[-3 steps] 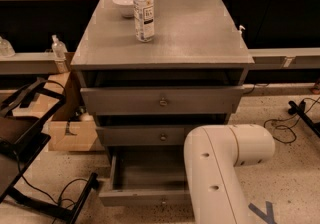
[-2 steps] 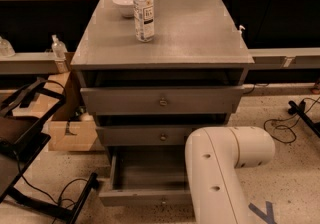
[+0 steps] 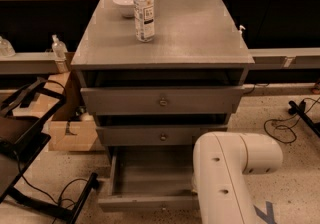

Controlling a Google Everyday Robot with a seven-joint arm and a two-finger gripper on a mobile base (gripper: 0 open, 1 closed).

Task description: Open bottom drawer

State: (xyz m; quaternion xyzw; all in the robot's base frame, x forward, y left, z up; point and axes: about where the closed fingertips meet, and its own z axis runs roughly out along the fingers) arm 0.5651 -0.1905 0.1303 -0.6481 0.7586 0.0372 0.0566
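Note:
The grey cabinet [image 3: 165,33] has three drawers. The bottom drawer [image 3: 145,202] stands pulled well out, its empty inside [image 3: 150,173] showing and its flat front near the lower edge of the view. The middle drawer [image 3: 150,135] and top drawer [image 3: 150,100] stick out a little, each with a small round knob. My white arm [image 3: 230,178] fills the lower right and covers the right end of the bottom drawer. My gripper is hidden beneath the arm, down by the drawer's right side, so it does not show.
A water bottle [image 3: 144,10] and a white bowl [image 3: 124,4] stand on the cabinet top. A cardboard box [image 3: 70,133] and a black frame [image 3: 25,133] are at the left. Cables [image 3: 285,128] lie on the floor at the right.
My arm has shifted slightly to the right. The bottom drawer is pulled out slightly further than before.

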